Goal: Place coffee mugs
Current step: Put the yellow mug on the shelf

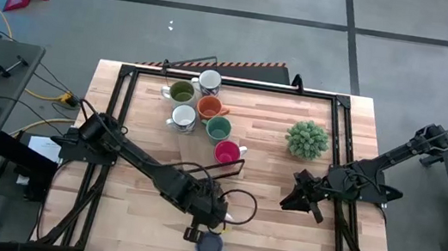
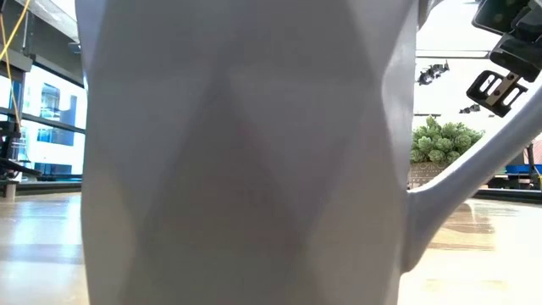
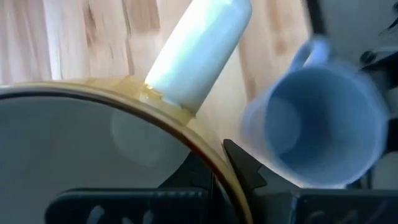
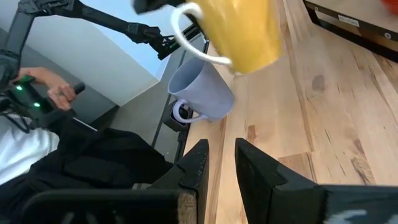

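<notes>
— While the left arm stretches across the table [image 1: 134,218] toward its near edge, what is its tool [image 1: 210,219] doing?
— Its fingers are clamped on the rim of a yellow mug [image 4: 241,30], which hangs tilted above the wood. A pale blue mug [image 1: 209,246] stands just beside it at the table's near edge.
— How many mugs in all?
— Eight: those two, plus six clustered at the far side: a white one [image 1: 209,81], an olive one [image 1: 180,93], an orange one [image 1: 209,106], another white one [image 1: 183,118], a teal one [image 1: 218,128] and a red one [image 1: 226,152].
— And the right arm?
— Its tool [image 1: 305,199] hovers above the table at the right, fingers narrowly parted, holding nothing. A spiky green plant [image 1: 306,140] stands just beyond it. A seated person [image 4: 50,130] shows past the table's edge.
</notes>
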`<state>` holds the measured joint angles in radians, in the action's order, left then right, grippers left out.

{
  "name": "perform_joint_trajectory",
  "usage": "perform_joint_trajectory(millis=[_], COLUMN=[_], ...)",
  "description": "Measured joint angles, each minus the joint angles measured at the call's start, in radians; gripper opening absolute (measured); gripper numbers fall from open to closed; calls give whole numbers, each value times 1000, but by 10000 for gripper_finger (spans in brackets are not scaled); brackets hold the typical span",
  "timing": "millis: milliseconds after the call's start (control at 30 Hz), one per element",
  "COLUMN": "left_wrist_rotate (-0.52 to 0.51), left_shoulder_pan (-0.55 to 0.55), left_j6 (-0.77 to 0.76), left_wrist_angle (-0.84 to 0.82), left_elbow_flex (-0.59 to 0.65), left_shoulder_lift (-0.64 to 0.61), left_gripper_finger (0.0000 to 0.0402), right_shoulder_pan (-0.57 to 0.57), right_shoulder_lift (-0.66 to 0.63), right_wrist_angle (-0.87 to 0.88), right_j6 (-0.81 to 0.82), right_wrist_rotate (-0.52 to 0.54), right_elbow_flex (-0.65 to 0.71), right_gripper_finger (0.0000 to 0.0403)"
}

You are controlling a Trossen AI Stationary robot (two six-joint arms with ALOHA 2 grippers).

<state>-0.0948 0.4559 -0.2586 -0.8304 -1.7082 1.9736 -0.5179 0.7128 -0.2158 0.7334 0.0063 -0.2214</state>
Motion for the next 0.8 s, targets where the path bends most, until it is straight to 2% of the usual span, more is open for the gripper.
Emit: perform_joint_trajectory(millis=[300, 400, 533, 700, 800], left_wrist_rotate=[-52, -77, -126, -157, -138], left_shoulder_pan=[-26, -41, -72, -131, -173], left_j6=[90, 112, 132, 133, 155], left_wrist_angle=[-106, -224, -458, -733, -732], left_elbow_flex=[-245, -353, -500, -630, -647], left_shoulder_lift=[-3, -3, -4, -6, -21], left_gripper_finger=[7, 7, 7, 7, 7], right_shoulder_pan=[0, 0, 0, 0, 0], right_shoulder_lift=[0, 0, 0, 0, 0], right_wrist_angle=[2, 2, 2, 2, 2], right_j6=[0, 4, 9, 8, 4], right_wrist_rotate=[0, 0, 0, 0, 0], right_elbow_flex=[0, 0, 0, 0, 0], right_gripper_finger=[62, 62, 62, 62, 62])
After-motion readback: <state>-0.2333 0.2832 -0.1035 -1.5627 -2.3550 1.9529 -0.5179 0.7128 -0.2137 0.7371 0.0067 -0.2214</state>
